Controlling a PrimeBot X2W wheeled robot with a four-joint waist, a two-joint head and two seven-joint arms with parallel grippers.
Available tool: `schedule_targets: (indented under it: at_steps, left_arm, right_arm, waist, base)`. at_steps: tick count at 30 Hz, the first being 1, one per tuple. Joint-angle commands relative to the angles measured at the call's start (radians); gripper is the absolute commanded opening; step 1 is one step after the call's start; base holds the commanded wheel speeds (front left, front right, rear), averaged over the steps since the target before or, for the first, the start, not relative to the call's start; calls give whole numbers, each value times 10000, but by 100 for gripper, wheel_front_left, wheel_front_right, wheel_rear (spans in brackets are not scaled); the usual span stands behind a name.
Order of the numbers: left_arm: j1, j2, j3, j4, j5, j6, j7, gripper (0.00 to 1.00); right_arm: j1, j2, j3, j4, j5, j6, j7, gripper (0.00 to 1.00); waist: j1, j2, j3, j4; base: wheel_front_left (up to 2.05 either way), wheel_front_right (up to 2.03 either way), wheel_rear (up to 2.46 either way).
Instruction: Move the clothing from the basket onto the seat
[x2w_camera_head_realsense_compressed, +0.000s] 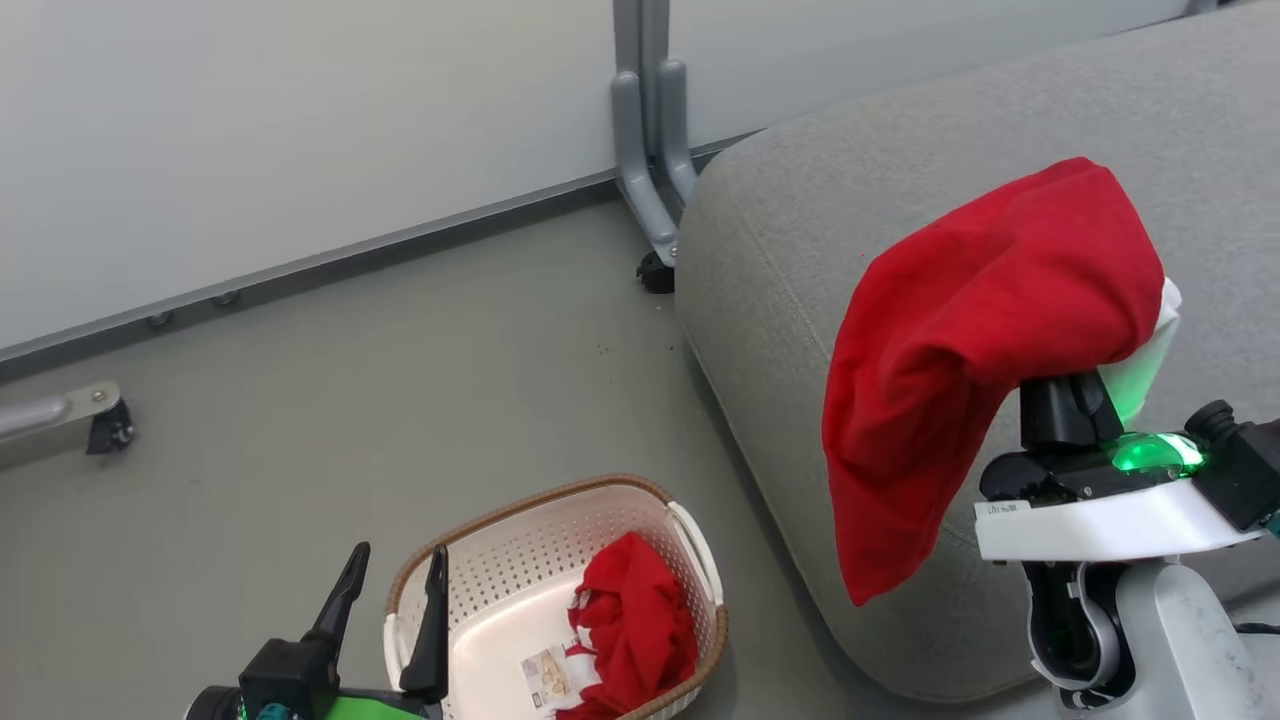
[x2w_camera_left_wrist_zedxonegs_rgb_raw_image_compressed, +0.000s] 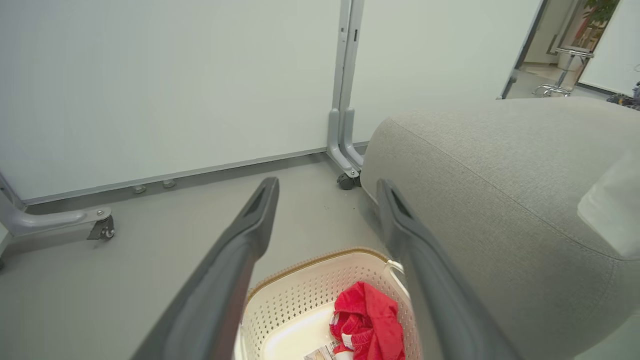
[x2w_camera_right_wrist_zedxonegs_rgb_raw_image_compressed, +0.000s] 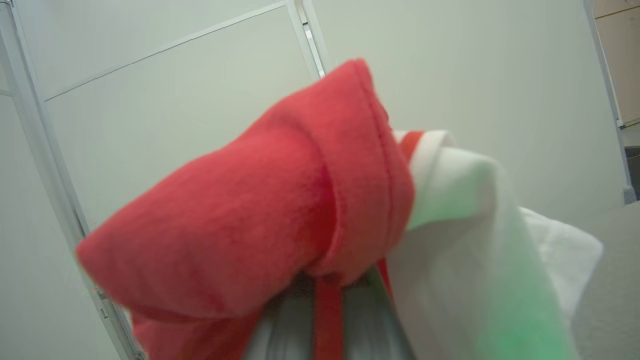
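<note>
Grey floor (x2w_camera_head_realsense_compressed: 400, 380), smooth, few dark specks far fwd of left hand (x2w_camera_head_realsense_compressed: 399, 550). basket (x2w_camera_head_realsense_compressed: 520, 560) sits directly on floor, just under + fwd of hand, slightly to its R. seat (x2w_camera_head_realsense_compressed: 800, 250) rests on floor further R of hand, rounded corner nr basket's R side, narrow strip of floor btwn. partition foot (x2w_camera_head_realsense_compressed: 655, 270) w/ black caster on floor well fwd of hand, right beside seat's far corner. 2nd foot (x2w_camera_head_realsense_compressed: 105, 425) w/ caster well off to hand's L.
</note>
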Motion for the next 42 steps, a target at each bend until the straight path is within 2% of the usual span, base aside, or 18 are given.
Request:
schedule_targets:
  at_steps: [1, 14, 21, 35, 39, 42]
  left_arm:
    - [-228, 22, -37, 29, -92, -24, 6, 100]
    - [-467, 50, -456, 54, -142, -24, 6, 100]
    - [-1037, 364, -1193, 249, -286, -24, 6, 100]
    - [-1099, 513, -1294, 86, -299, -24, 6, 100]
    - [-955, 650, -1466, -230, -177, -24, 6, 100]
    - [-1263, 798, -1723, -435, -157, -24, 6, 100]
  right_arm:
    - [34, -40, -87, -62, -40, 0, -33, 0]
    - [385, -16, -558, -132, -167, 0, -33, 0]
    - [634, 136, -1154, -468, -354, 0, -33, 0]
    - [281, 285, -1271, -513, -469, 0, -33, 0]
    - [-225, 54, -1252, -322, -555, 0, -33, 0]
    - [-792, -196, -1450, -285, -612, 0, -33, 0]
  waist:
    - [0, 0, 299, -909]
    - [0, 0, 646, -2927]
    - [0, 0, 975, -3175]
    - [0, 0, 1240, -3319]
    - [0, 0, 1486, -3287]
    - [0, 0, 2033, -2966]
  base:
    - [0, 0, 0]
    - [0, 0, 0]
    - [0, 0, 0]
    - [0, 0, 0]
    - [0, 0, 0]
    - [0, 0, 0]
